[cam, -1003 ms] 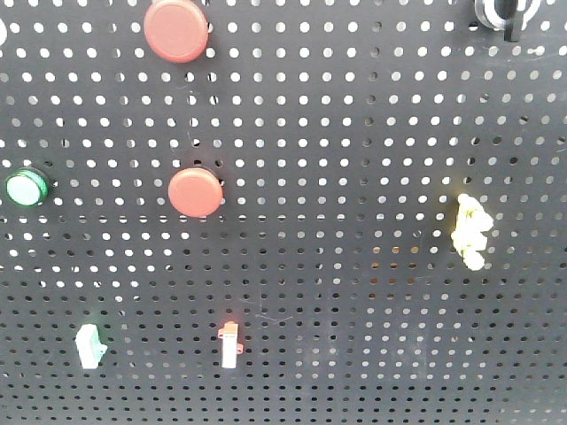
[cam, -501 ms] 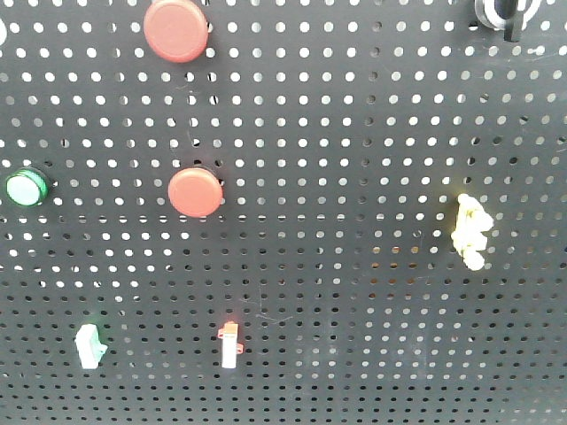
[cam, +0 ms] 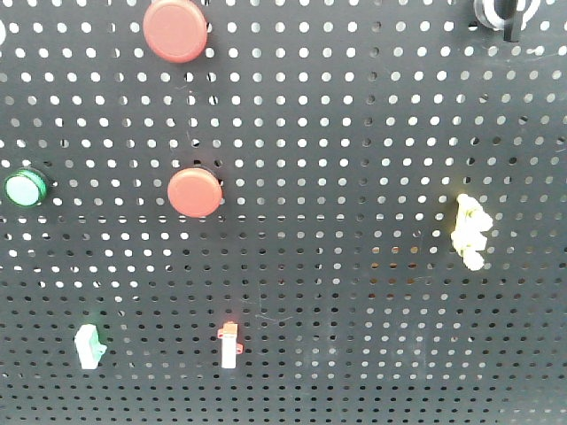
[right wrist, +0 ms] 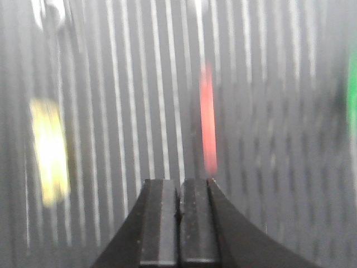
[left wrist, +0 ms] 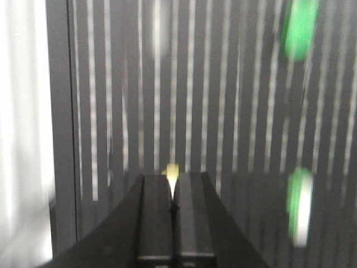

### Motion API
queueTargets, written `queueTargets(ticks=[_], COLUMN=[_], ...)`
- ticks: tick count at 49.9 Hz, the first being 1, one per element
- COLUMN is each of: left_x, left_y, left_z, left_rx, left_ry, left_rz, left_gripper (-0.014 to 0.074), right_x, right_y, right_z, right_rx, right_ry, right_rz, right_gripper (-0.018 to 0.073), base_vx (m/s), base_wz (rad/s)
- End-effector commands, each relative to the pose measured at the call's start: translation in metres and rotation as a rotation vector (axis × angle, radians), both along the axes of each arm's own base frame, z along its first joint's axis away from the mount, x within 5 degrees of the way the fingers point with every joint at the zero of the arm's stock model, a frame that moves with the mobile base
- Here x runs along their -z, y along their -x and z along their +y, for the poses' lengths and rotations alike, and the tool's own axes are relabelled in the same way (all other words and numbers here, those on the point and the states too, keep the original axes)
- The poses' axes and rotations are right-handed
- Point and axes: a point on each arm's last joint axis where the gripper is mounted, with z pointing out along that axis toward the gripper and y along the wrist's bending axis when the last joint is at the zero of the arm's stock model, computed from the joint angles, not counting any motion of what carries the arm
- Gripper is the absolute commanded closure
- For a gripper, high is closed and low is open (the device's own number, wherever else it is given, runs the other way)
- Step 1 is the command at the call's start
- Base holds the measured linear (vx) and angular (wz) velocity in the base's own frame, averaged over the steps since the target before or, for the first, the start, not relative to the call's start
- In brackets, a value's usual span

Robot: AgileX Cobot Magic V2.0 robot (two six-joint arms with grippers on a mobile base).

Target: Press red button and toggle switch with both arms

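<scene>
Mostly the front view is filled by a black pegboard [cam: 354,133] carrying every fitting. The toggle switch [cam: 505,13] sits at the upper right corner, cut by the top edge of the frame, its short black lever pointing down. A large red button [cam: 176,30] is mounted at top left, also close to the frame's edge. A second red button [cam: 194,192] sits below it near mid-height. A green button [cam: 25,188] hugs the left edge level with that one. A yellow clip [cam: 469,232] is fixed at the right. Low on the board, a white tab with a green tip [cam: 89,345] and a white tab with a red tip [cam: 229,344] stand well apart.

Wide bare perforated board lies between the second red button and the yellow clip, and again across the lower right.

Both wrist views are smeared into vertical streaks. The left gripper [left wrist: 173,184] has its fingers pressed together with nothing held, and a yellow smear [left wrist: 172,172] shows just beyond the tips. The right gripper [right wrist: 179,184] is likewise closed and empty-handed, with a red streak [right wrist: 208,125] above it.
</scene>
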Motion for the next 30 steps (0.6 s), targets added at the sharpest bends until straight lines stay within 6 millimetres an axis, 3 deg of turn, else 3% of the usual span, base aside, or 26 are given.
queueTargets(ticks=[1,8,13,20,30], left_x=[-0.057,-0.116,-0.139,-0.148,-0.143], left_y=[-0.01,-0.028,-0.033,-0.036,-0.051], left_z=[-0.001,-0.001,-0.002,-0.002,-0.004], left_rx=[0.009,0.013,0.014,0.013,0.044], left_ry=[0.01,0.007,0.008,0.009,0.018], left_rz=[-0.04,-0.008,-0.038,-0.064,0.025], left_gripper=[0.0594,0.0594,0.0594,0.0594,0.0594], right_x=[-0.051,-0.097,-0.114,-0.121,-0.119], right_y=[-0.002,-0.017,-0.028,-0.036,-0.036], right_z=[0.0,0.001,0.001,0.001,0.001], right_rx=[0.028,0.036,0.035,0.035,0.028], right_ry=[0.045,0.074,0.073,0.071,0.057], right_rz=[-0.034,0.022,0.029,0.013,0.034], right_gripper=[0.0562,0.0562,0.0562,0.0562,0.0562], base_vx=[0.0,0.0,0.0,0.0,0.0], base_wz=[0.0,0.0,0.0,0.0,0.0])
